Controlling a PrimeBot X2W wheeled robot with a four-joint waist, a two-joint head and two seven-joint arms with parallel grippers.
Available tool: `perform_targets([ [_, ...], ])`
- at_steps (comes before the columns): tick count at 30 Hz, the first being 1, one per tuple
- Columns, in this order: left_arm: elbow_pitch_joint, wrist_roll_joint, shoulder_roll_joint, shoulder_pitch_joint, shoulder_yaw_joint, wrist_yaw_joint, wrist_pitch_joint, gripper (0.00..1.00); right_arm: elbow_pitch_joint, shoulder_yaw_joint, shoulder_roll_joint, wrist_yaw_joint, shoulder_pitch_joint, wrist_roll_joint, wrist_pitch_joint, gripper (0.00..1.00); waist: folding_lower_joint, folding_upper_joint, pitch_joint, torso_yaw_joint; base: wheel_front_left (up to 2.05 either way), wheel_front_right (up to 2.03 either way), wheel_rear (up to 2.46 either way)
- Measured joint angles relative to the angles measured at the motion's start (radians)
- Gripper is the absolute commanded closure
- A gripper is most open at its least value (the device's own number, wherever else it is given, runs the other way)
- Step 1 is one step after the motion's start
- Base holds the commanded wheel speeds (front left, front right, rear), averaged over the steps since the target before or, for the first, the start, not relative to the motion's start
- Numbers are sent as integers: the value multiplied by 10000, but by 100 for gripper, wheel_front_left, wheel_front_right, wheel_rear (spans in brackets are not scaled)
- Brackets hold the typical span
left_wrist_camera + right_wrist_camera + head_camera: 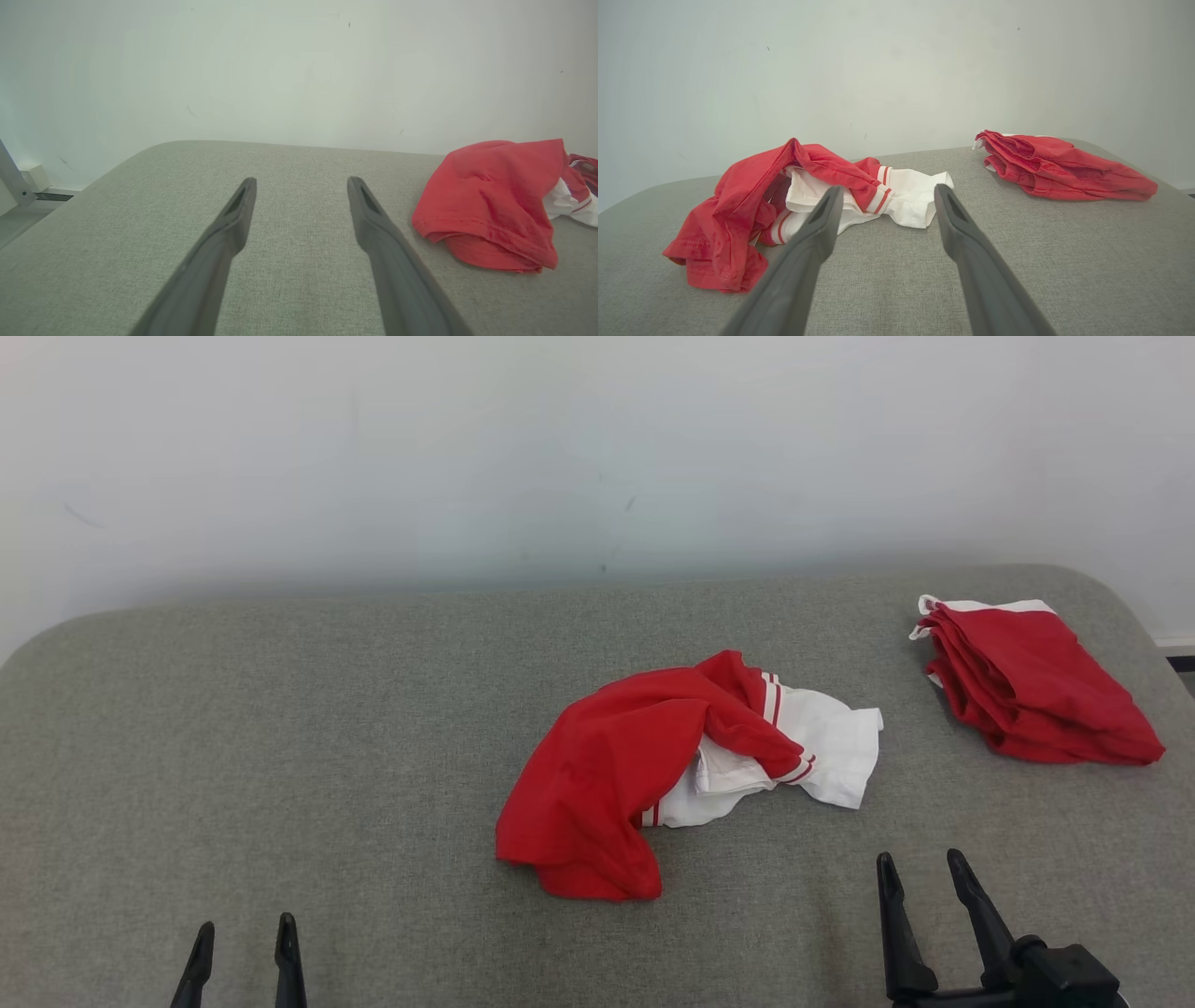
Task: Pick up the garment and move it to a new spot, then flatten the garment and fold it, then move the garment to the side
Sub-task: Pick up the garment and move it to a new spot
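Observation:
A crumpled red and white garment [653, 765] lies in a heap near the middle of the grey padded table [280, 728]. The left wrist view has the garment [495, 205] at its right side, and in the right wrist view the garment [794, 200] lies just beyond the fingers. My left gripper [245, 933] is open at the lower left, well to the left of the heap, nothing between its fingers; the left gripper [301, 184] hovers over bare table. My right gripper [920, 863] is open at the lower right, a short way in front of the white part; the right gripper [887, 191] holds nothing.
A second red garment [1027, 681] lies folded at the far right of the table, also seen as a folded pile [1059, 165] in the right wrist view. A pale wall [597, 448] stands right behind the table's far edge. The table's corners are rounded.

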Motion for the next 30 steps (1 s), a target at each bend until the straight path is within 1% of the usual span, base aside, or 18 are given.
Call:
perform_targets([
  [17,-142,-10,-29,57,58,-10,0,0,44,82,0,0,34,6,0,0,0,0,6,31,0,0,0],
  [30,-190,-29,-31,72,-44,98,0,0,42,98,2,0,38,6,0,0,0,0,91,4,0,0,0],
])
